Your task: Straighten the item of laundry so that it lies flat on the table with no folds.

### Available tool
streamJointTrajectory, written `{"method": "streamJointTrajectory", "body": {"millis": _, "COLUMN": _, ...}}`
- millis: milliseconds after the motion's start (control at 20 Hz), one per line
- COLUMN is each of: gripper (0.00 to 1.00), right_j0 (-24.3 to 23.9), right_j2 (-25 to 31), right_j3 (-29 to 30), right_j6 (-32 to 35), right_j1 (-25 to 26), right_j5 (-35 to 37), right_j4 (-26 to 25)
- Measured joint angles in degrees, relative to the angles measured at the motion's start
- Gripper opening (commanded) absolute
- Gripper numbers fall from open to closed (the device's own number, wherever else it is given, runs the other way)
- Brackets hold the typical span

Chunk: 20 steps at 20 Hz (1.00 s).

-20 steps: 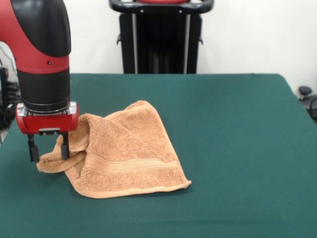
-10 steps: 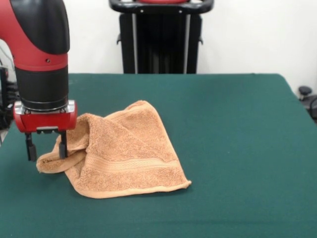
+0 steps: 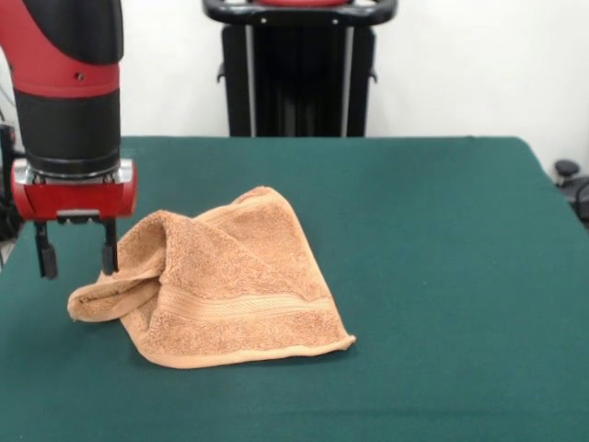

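The item of laundry [image 3: 230, 281] is an orange-tan terry towel, folded over itself into a rough triangle on the left half of the green table [image 3: 433, 258]. A rolled corner of it sticks out at the far left. A woven band runs along its front edge. My gripper [image 3: 77, 261] hangs open just above and slightly left of that rolled corner, with nothing between its fingers and a small gap to the cloth.
The black pedestal [image 3: 299, 69] stands behind the table's far edge. The table's left edge lies close to the gripper. A dark object [image 3: 569, 180] sits off the table at the right.
The gripper has risen and shifted a little left, coming off the rolled corner of the towel. The towel has stayed where it was.
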Motion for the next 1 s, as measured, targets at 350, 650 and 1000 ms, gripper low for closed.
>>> {"method": "streamJointTrajectory", "body": {"millis": 350, "gripper": 1.00, "right_j0": 0.86, "right_j2": 0.01, "right_j3": -0.61, "right_j6": 0.00, "right_j1": -1.21, "right_j5": 1.54, "right_j4": 0.42}}
{"method": "streamJointTrajectory", "body": {"millis": 650, "gripper": 1.00, "right_j0": 0.81, "right_j2": 0.01, "right_j3": -3.34, "right_j6": 0.00, "right_j1": 0.81, "right_j5": 1.54, "right_j4": 0.40}}
{"method": "streamJointTrajectory", "body": {"millis": 1000, "gripper": 1.00, "right_j0": 0.71, "right_j2": 0.01, "right_j3": -5.99, "right_j6": 0.00, "right_j1": 3.43, "right_j5": 1.54, "right_j4": 0.39}}
